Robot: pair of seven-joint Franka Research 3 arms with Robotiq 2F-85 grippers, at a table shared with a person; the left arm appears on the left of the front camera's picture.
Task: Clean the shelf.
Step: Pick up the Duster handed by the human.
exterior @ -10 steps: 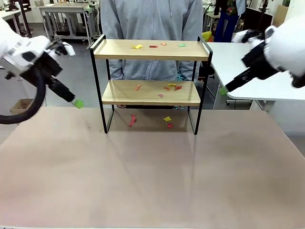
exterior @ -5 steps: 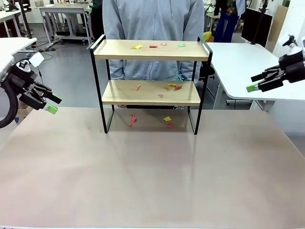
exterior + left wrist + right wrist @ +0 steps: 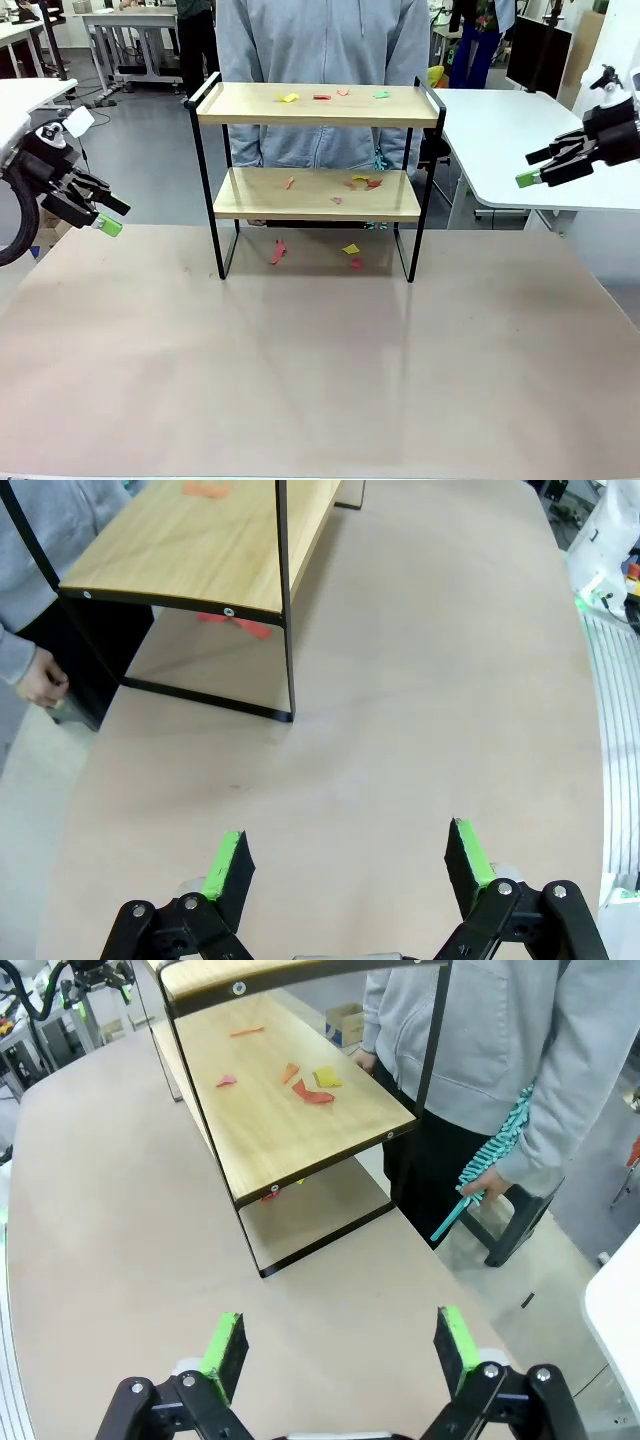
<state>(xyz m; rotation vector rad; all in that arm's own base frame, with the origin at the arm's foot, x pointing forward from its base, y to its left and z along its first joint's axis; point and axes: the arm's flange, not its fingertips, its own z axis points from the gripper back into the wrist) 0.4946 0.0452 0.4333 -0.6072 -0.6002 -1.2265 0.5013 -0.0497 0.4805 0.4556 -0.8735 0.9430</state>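
**Front view.**
- Shelf [image 3: 250,104]: is standing at the far middle of the desk [image 3: 320,380], upright, both boards level.
- Scraps: yellow [image 3: 289,97], red and green bits are lying on the top board. More [image 3: 362,182] are lying on the lower board, mostly toward its right. A few [image 3: 278,250] are lying on the desk between the shelf's legs.
- Person [image 3: 320,40]: is standing just behind the shelf in a grey hooded top.
- Left fingers [image 3: 109,226]: are hanging over the desk's far left edge, spread apart and holding nothing, well apart from the shelf.
- Right fingers [image 3: 526,180]: are hanging off the desk's far right, spread apart and holding nothing, well apart from the shelf.

**Left wrist view.**
- Left fingers [image 3: 228,865]: are gaping wide over bare desk [image 3: 420,680], with nothing between the green pads.
- Shelf [image 3: 200,550]: is showing its left end ahead, with an orange scrap [image 3: 205,490] lying on the board and a red one [image 3: 240,625] lying on the desk beneath.
- Hand [image 3: 40,680]: is hanging beside the shelf's far side.

**Right wrist view.**
- Right fingers [image 3: 225,1350]: are gaping wide over the desk [image 3: 120,1210], gripping nothing.
- Shelf [image 3: 300,1125]: is showing its right end, with red, orange and yellow scraps [image 3: 310,1085] lying on the lower board.
- Person [image 3: 500,1050]: is holding a teal duster [image 3: 490,1165] at their side, behind the shelf.
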